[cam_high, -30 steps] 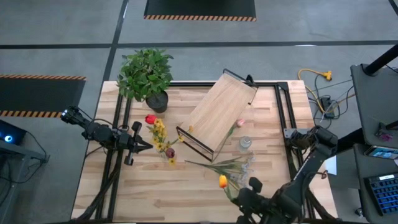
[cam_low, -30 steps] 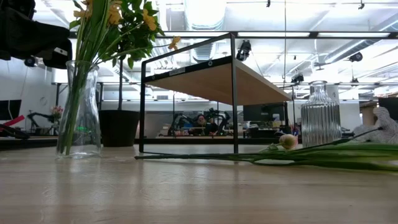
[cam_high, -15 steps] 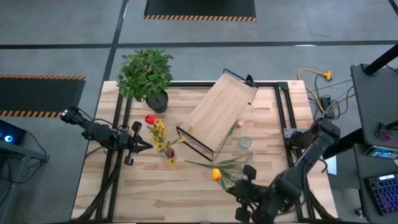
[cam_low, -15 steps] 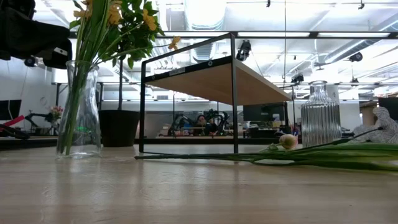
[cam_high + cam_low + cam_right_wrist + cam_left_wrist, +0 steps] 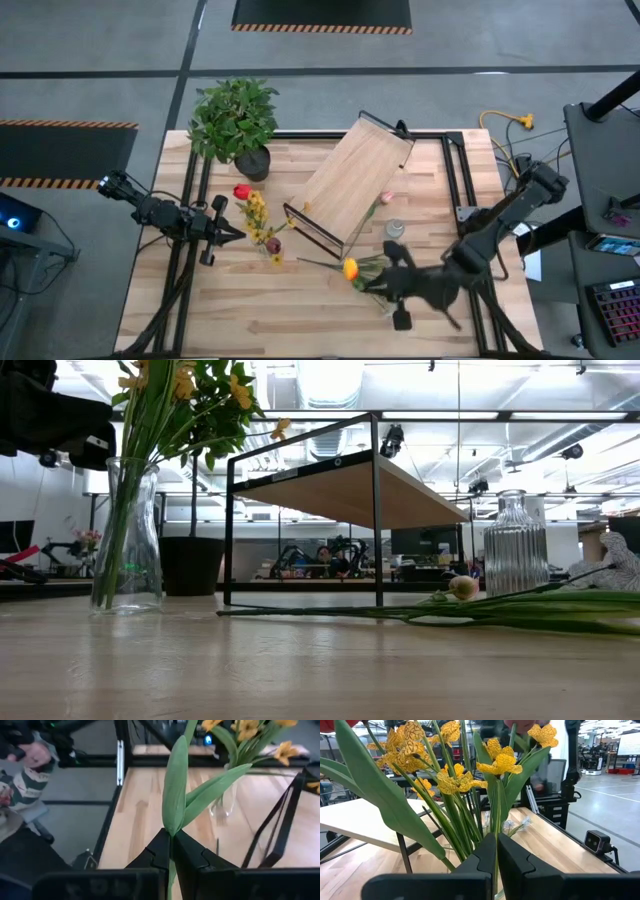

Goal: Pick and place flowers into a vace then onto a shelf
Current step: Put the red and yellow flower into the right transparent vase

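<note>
A clear glass vase (image 5: pixel 262 232) with yellow and red flowers (image 5: pixel 455 775) stands at the table's left middle. My left gripper (image 5: pixel 228 232) is shut just left of it, pointing at it and touching nothing. An orange-blossomed flower (image 5: pixel 350 268) sticks out of my shut right gripper (image 5: pixel 374 283) near the table's front right. More loose flowers (image 5: pixel 520 610) lie on the tabletop beside it. The pale wood shelf (image 5: pixel 355 180) stands slantwise at the table's middle on its black frame. My right gripper pinches the flower's green stem (image 5: pixel 170 840) between its two fingers, just below the leaves. The fingers come from the table's right, slanting a little downward. Stem and leaves (image 5: pixel 176 785) reach out ahead of the fingers, with the orange blossom toward the table's left, above the tabletop.
A bushy potted plant (image 5: pixel 235 120) stands at the far left corner. A small ribbed glass vase (image 5: pixel 515 545) stands right of the shelf, with a pink flower (image 5: pixel 386 198) lying close by. A person's hand and sleeve (image 5: pixel 27 755) show beyond the table.
My right gripper has swung from the table's near edge toward the far edge and upward, rolling its wrist, still shut on the flower. The orange blossom has travelled with it, away from the near edge toward the shelf.
</note>
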You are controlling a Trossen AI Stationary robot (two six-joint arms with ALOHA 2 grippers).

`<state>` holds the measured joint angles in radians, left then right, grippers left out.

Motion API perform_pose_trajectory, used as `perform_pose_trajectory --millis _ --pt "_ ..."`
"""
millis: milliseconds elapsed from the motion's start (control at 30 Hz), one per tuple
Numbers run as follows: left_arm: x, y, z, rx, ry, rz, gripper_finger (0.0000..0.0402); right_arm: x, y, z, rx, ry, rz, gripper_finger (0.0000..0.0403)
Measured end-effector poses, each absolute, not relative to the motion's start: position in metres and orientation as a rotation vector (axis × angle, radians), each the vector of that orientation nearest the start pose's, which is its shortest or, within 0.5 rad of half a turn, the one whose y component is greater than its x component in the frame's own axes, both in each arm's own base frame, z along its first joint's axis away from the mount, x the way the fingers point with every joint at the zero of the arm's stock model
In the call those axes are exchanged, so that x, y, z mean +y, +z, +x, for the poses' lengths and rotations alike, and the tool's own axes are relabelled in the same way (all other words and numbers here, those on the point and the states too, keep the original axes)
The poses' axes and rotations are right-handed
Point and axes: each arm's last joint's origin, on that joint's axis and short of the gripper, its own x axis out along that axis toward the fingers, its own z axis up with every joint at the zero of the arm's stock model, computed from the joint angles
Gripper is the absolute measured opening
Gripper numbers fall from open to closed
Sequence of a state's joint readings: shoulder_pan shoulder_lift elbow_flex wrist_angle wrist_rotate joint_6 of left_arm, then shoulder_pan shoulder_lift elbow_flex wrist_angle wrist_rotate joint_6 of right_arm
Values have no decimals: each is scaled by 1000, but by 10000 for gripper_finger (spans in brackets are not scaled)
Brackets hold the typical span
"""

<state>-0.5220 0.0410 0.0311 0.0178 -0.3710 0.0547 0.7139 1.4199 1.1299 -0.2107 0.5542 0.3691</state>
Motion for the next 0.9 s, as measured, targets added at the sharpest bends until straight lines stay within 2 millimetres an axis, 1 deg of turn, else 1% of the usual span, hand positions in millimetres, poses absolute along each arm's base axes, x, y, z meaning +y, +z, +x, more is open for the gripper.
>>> perform_pose_trajectory --millis 100,167,333,400,500,633,700,900 --pt "-39 173 89 -12 -151 51 0 175 298 235 358 90 27 9" --pt "-39 173 89 -12 -150 51 0 164 296 227 288 100 -14 9" --pt "-39 173 89 -12 -148 51 0 142 301 206 85 105 -111 9" --pt "-39 173 89 -13 -148 50 0 133 300 196 62 60 -136 9" --pt "-39 173 89 -13 -148 51 0 119 299 183 46 -76 -147 9" --pt "-39 173 89 -13 -148 51 0 102 304 167 13 -249 -126 9" --pt "-39 173 89 -12 -148 50 0 96 310 160 -8 -285 -106 9" --pt "-39 173 89 -12 -148 51 0 85 321 146 -52 -292 -100 9"
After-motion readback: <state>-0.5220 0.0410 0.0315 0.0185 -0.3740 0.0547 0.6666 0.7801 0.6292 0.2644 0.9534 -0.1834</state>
